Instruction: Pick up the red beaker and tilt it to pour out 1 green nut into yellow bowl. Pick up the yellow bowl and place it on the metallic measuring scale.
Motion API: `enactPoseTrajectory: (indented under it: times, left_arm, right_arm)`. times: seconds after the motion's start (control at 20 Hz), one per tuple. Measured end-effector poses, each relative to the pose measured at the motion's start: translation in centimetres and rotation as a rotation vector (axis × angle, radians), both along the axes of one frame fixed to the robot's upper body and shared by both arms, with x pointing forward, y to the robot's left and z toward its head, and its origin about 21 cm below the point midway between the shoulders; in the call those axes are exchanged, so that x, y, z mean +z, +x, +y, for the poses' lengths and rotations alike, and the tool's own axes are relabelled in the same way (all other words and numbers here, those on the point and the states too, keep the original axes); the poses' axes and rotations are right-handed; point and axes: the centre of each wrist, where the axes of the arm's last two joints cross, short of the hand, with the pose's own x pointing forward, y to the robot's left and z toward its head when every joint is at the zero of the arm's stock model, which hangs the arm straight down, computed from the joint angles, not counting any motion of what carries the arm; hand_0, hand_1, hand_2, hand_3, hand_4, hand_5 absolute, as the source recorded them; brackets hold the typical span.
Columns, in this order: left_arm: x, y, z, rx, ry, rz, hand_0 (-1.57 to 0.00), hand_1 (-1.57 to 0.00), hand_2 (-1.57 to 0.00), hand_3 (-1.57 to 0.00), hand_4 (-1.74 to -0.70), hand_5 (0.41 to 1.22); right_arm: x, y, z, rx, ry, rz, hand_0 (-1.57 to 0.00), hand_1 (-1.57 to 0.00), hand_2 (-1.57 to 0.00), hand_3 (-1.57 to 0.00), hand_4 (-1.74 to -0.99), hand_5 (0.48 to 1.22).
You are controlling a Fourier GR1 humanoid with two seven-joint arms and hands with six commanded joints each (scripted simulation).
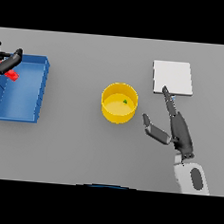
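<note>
Bowl (119,103), yellow, holds one green nut (125,101); likely light, rigid, smooth-walled: grasp its side. Right robot hand (172,127) beside it, spread wide. Left robot hand (4,60) clutches red beaker (11,74).

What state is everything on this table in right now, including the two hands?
Yellow bowl: upright on the table, one green nut inside.
Red beaker: held over the blue bin's far left corner.
Left hand: closed round the beaker.
Right hand: open, fingers straight, right of the bowl, in front of the scale.
Scale: bare, nothing on it.
Blue bin: upright, nothing visible inside.
</note>
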Motion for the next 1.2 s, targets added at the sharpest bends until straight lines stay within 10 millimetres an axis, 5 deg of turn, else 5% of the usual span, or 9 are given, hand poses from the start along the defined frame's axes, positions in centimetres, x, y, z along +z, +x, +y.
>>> enactPoseTrajectory:
  times: [0.2, 0.55, 1.2]
  left_arm:
    - [0.0, -0.1, -0.1, 0.001, -0.013, -0.013, -0.01, -0.01, -0.01, -0.01, -0.72, 0.67]
    - [-0.3, 0.2, -0.3, -0.021, -0.028, -0.008, 0.0, 0.0, 0.0, 0.0, -0.71, 0.676]
    - [0.1, -0.3, 0.1, -0.023, -0.059, -0.025, 0.0, 0.0, 0.0, 0.0, -0.72, 0.688]
  right_arm:
    - [1.9, 1.9, -0.4, 0.168, -0.285, 0.001, 0.0, 0.0, 0.0, 0.0, -1.204, 0.708]
    - [4.8, 5.6, 2.8, 0.499, -0.849, -0.145, 0.0, 0.0, 0.0, 0.0, -1.223, 0.705]
    - [4.2, 10.1, 7.4, 0.777, -1.263, -0.078, 0.0, 0.0, 0.0, 0.0, -1.25, 0.708]
